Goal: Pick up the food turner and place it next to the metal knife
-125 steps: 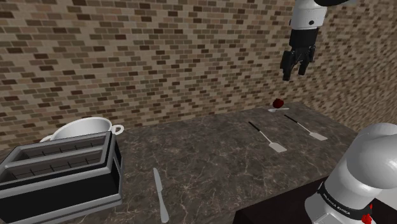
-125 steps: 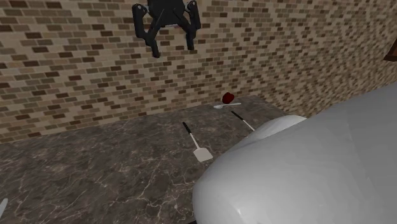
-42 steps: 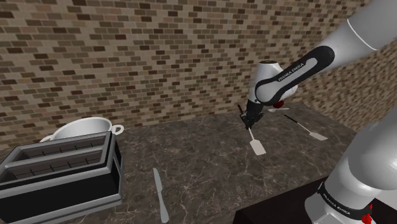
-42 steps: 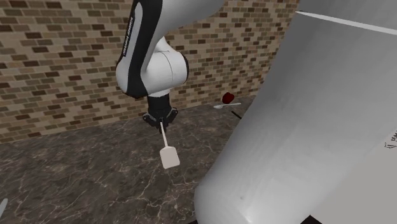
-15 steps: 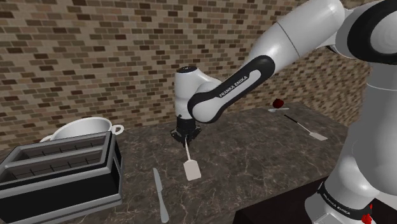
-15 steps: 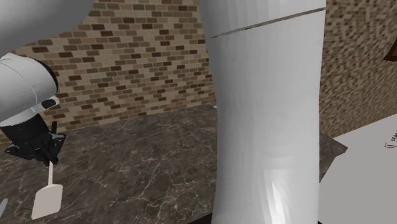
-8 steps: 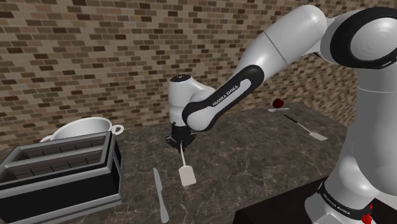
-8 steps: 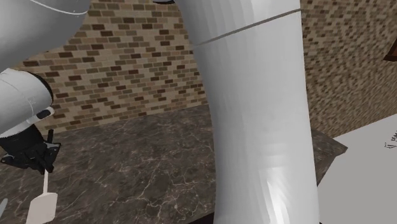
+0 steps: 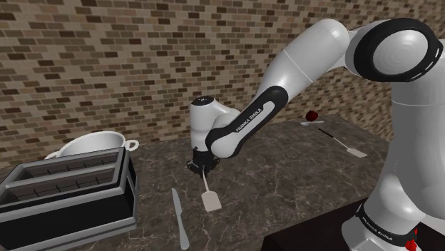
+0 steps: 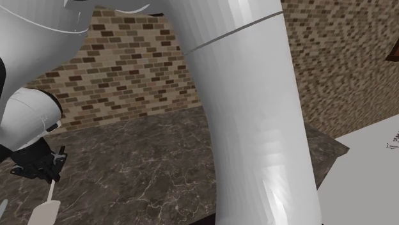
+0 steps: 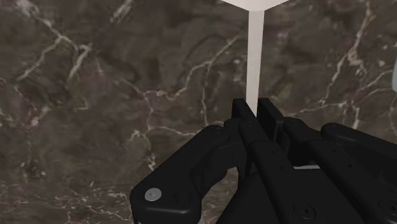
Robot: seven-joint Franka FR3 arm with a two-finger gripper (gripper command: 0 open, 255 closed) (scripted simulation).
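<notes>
Since half a second ago the arm has sunk a little lower, almost straight down, bringing the food turner (image 9: pixel 209 194) closer to the counter beside the metal knife (image 9: pixel 178 217), which lies flat on the dark marbled countertop (image 9: pixel 271 185) to the right of the toaster (image 9: pixel 64 192). The black gripper (image 9: pixel 202 165) points down, its fingers pinched tight on the turner's thin pale handle; in the wrist view the two fingertips (image 11: pixel 240 109) clasp the shaft (image 11: pixel 254 57) with no gap. Gripping it high on the handle leaves the flat blade sticking out sideways from the hand, toward the shoulder camera, so the blade and handle can be laid down together. The blade is held just beside the knife, on the shoulder view's right of it, and it may already be brushing the counter, though I cannot tell contact from a small gap. A second spatula (image 9: pixel 344 142) and a small red object (image 9: pixel 311 115) sit well apart near the far corner, so the landing spot is judged free of anything to knock; what seems left is lowering and letting go
</notes>
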